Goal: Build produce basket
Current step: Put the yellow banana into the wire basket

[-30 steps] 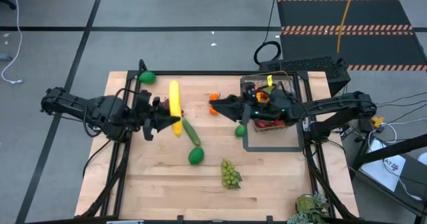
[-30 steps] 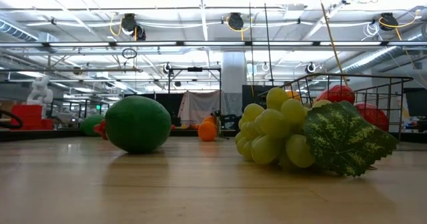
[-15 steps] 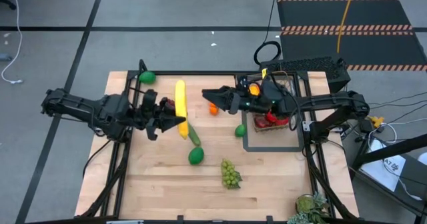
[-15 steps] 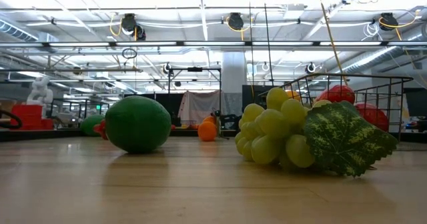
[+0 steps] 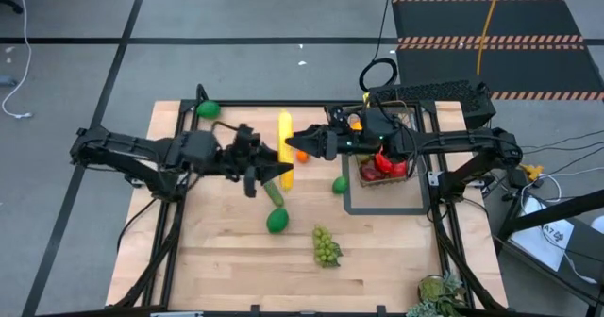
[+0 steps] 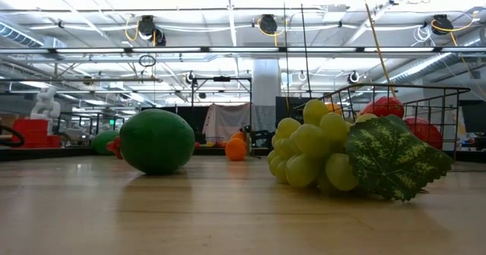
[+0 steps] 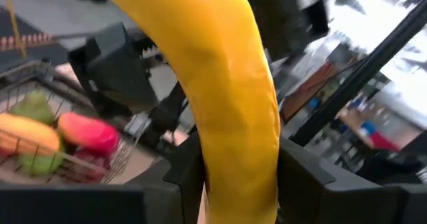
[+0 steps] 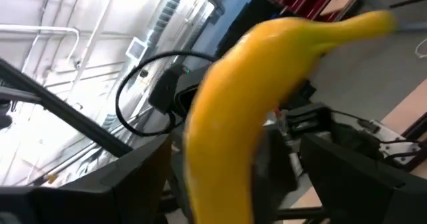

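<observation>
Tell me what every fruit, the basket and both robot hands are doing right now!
banana: held in the air by the left gripper
right gripper: open, beside the banana
basket: partly filled
cucumber: lying on the table
green grapes: lying on the table

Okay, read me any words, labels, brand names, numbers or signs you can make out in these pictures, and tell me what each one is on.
None can be read.
The banana held in the left gripper carries no sticker or print.
The basket and the table show no lettering.
A white sheet lying off the table's right side has dark marks, too small to read.
Red boxes in the room behind are too far off to read.
</observation>
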Available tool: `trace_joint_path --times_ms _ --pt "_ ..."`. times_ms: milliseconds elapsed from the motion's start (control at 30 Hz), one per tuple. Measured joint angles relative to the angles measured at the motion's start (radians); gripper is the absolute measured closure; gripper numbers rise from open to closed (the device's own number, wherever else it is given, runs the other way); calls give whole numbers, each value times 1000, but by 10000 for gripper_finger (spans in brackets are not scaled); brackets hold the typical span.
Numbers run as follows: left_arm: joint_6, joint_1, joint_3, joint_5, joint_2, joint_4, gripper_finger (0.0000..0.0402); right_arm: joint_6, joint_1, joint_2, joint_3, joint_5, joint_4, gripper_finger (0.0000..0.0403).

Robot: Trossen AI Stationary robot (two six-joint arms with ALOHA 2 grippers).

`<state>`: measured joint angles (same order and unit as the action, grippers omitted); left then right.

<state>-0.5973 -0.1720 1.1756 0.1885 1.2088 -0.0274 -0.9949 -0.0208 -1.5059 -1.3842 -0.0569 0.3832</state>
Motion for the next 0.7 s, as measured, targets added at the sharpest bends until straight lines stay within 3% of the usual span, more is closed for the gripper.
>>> trace_joint_path --times_ms 233,700 --pt "28 64 111 -108 82 128 252 13 -19 0 0 0 -1 87" --pt "73 127 127 -116 71 206 252 45 -85 19 1 -28 -21 189"
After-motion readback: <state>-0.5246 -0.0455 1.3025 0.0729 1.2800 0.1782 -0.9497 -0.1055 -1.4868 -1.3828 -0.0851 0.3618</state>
